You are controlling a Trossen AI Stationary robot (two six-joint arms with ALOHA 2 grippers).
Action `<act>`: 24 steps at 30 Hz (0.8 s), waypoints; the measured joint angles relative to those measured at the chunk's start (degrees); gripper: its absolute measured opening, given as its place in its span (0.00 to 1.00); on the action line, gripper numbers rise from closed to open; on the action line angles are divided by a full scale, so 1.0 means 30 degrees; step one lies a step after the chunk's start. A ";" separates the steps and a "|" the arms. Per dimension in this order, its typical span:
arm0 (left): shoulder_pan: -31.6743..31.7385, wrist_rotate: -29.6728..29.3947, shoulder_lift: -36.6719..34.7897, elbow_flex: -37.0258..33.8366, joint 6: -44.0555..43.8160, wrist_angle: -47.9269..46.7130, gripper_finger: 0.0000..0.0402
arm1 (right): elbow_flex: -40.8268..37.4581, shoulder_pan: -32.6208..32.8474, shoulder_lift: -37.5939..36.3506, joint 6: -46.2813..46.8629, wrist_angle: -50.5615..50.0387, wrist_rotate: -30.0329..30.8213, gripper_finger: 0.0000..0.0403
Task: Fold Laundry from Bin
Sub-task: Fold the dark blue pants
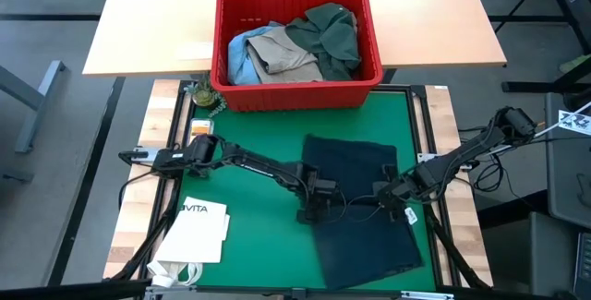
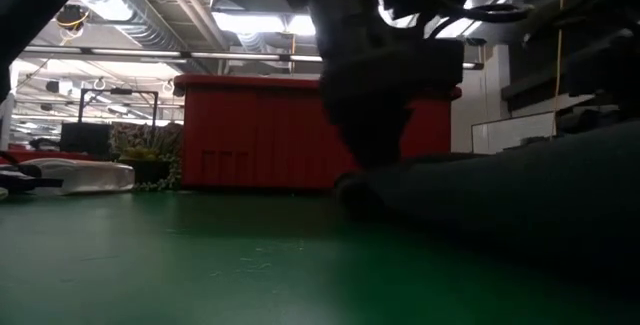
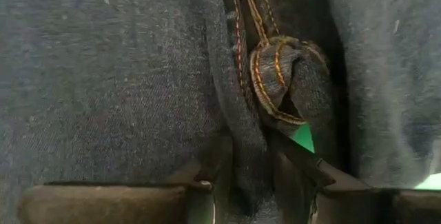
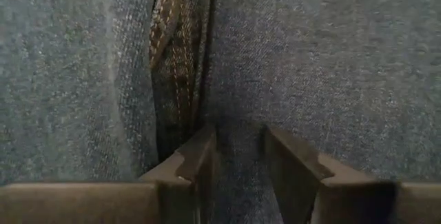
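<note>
On the green mat: dark navy trousers (image 1: pixel 360 203) lie spread flat, near the front-right of the tabletop.
Left hand (image 1: pixel 314 210): down at the trousers' left edge, and there it is, fingers (image 3: pixel 213 176) pinching a fold of stitched denim between them.
Right hand (image 1: pixel 392 200): low over the trousers' right side, fingers (image 4: pixel 196 162) clamped on a ridge of the same cloth beside an orange-stitched seam.
Bin (image 1: pixel 297 97): the red crate sits at the back edge of the mat, well apart from both hands.
Inside the bin: dark green shirt (image 1: pixel 328 37), khaki garment (image 1: pixel 282 55) and light blue jeans (image 1: pixel 238 55), all bunched up.
Front-left: white paper bag (image 1: pixel 196 231) lying flat.
</note>
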 joint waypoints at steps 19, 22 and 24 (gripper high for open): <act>0.0408 -0.0088 -0.3205 -0.0073 0.0102 -0.5146 0.22 | 0.3043 -0.0003 -0.0047 -0.3527 0.1442 0.2473 0.31; 0.0854 -0.0568 -0.3904 -0.0073 0.0146 -0.4672 0.22 | 0.4275 -0.0038 -0.0061 -0.4766 -0.0035 0.4334 0.31; 0.1172 -0.1352 -0.4290 -0.0058 0.0160 -0.4118 0.22 | 0.4803 -0.0374 -0.0069 -0.5652 -0.0781 0.5431 0.31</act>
